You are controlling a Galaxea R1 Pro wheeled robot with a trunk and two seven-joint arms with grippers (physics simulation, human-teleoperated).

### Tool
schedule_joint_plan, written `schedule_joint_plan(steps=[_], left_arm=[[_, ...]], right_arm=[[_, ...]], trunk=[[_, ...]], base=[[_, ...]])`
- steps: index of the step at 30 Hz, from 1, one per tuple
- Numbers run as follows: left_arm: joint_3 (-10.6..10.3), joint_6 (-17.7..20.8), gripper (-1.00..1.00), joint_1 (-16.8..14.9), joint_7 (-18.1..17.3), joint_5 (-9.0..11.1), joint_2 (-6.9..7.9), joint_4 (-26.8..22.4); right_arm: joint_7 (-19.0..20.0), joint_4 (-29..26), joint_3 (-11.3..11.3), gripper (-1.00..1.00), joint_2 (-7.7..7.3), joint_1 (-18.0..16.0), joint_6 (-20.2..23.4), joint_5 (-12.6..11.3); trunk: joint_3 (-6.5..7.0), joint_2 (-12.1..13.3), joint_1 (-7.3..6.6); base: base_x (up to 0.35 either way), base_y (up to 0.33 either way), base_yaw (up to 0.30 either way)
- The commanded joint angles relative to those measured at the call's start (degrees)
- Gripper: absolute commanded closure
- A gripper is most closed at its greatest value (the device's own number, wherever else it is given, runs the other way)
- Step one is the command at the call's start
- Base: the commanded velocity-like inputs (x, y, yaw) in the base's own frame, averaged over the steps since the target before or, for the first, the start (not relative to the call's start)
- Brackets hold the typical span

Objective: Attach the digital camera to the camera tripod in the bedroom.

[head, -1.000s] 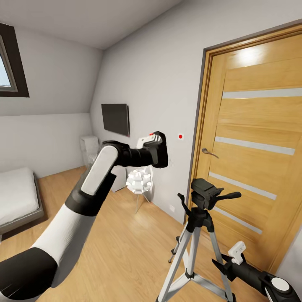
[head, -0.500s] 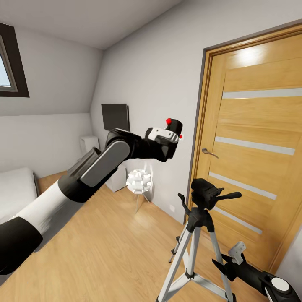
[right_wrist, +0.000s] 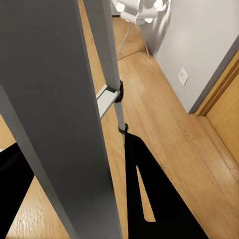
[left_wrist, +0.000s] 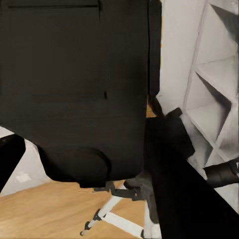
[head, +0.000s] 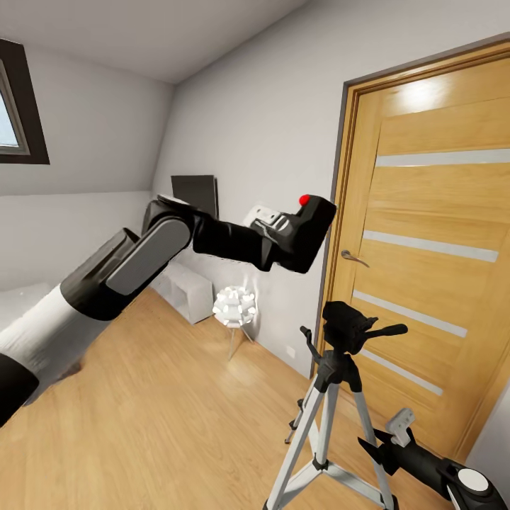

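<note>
Even, bright, shadowless rendered light; a soft glare patch sits high on the wooden door point(head: 425, 92). Wrist views are slightly soft, close surfaces blurred.

I'm looking into a room with pale grey walls point(head: 262, 106) and a light wood floor point(head: 177, 418). A wooden door point(head: 432, 269) with pale horizontal stripes and a metal lever handle point(head: 353, 257) is standing shut. A dark flat screen point(head: 195, 193) is hanging on the wall above a white shelf unit point(head: 185, 292). A white globe-cluster lamp point(head: 234, 308) is standing by the skirting. A dark-framed window point(head: 18, 106) is letting in daylight.
</note>
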Motion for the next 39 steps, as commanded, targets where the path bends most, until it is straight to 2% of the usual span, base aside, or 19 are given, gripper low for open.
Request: schedule_joint_plan(steps=[1,3,6,8,13,14,15,19,23,24,27,30,34,39], left_arm=[[-0.4,0.1,1.0,-1.0,-2.2,-1.1,0.21,0.3],[-2.1,0.1,1.0,-4.0,-6.5,-1.7,0.47,1.7],[-3.9,0.1,1.0,-7.2,-9.8,-2.0,0.37,4.7],[-7.4,0.1,1.0,-11.9,-16.0,-2.3,0.08,8.7],[-15.6,0.1,1.0,-18.9,-24.7,-2.0,-0.5,15.4],[-16.9,0.1,1.0,-19.8,-26.0,-2.0,-0.91,16.7],[-18.8,0.1,1.0,-21.3,-27.8,-1.9,-2.05,18.8],[-21.9,0.1,1.0,-24.7,-29.9,-1.8,-4.34,21.8],[-27.4,0.1,1.0,-30.3,-32.7,-1.6,-6.17,23.3],[-30.4,0.1,1.0,-33.2,-35.9,-1.7,-7.32,23.9],[-34.0,0.1,1.0,-36.4,-41.5,-2.3,-9.16,25.5],[-36.5,0.1,1.0,-38.6,-45.9,-4.4,-10.61,27.4],[-38.3,0.1,1.0,-40.2,-49.3,-8.5,-12.0,29.3],[-41.0,0.0,1.0,-40.8,-53.1,-11.0,-13.13,32.2]], right_arm=[[0.4,0.0,-0.1,1.0,0.05,0.0,0.0,0.4],[0.4,0.0,-0.1,1.0,0.07,0.0,0.0,0.4],[0.4,0.0,-0.1,1.0,0.09,0.0,0.0,0.4],[0.4,0.0,-0.1,1.0,0.07,0.0,0.0,0.4],[0.4,0.0,0.0,1.0,0.09,0.0,0.0,0.4],[0.4,0.0,0.0,1.0,0.09,0.0,0.0,0.4],[0.4,0.0,0.0,1.0,0.1,0.0,0.0,0.4],[0.3,0.0,0.0,1.0,0.1,0.0,0.0,0.4],[0.3,0.0,0.0,1.0,0.1,0.0,0.0,0.5],[0.3,0.0,0.1,1.0,0.1,0.0,0.0,0.5],[0.3,0.0,0.1,1.0,0.1,0.0,0.0,0.5],[0.3,0.0,0.1,1.0,0.1,0.0,0.0,0.4],[0.3,0.0,0.1,1.0,0.1,0.0,0.0,0.4],[0.3,0.0,0.1,1.0,0.1,0.0,0.0,0.4]], trunk=[[-0.03,0.0,0.02],[-0.03,0.0,0.02],[-0.03,0.0,0.02],[-0.03,0.0,0.02],[-0.03,0.0,0.02],[-0.03,0.0,0.02],[-0.03,0.0,0.02],[-0.03,0.0,0.02],[-0.03,0.0,0.02],[-0.03,0.0,0.02],[-0.03,0.0,0.02],[-0.03,0.0,0.02],[-0.03,0.0,0.02],[-0.03,0.0,0.02]], base=[[0.0,0.0,0.0],[0.0,0.0,0.0],[0.0,0.0,0.0],[0.0,0.0,0.0],[0.0,0.0,0.0],[0.0,0.0,0.0],[0.0,0.0,0.0],[0.0,0.0,0.0],[0.0,0.0,0.0],[0.0,0.0,0.0],[0.0,0.0,0.0],[0.0,0.0,0.0],[0.0,0.0,0.0],[0.0,0.0,0.0]])
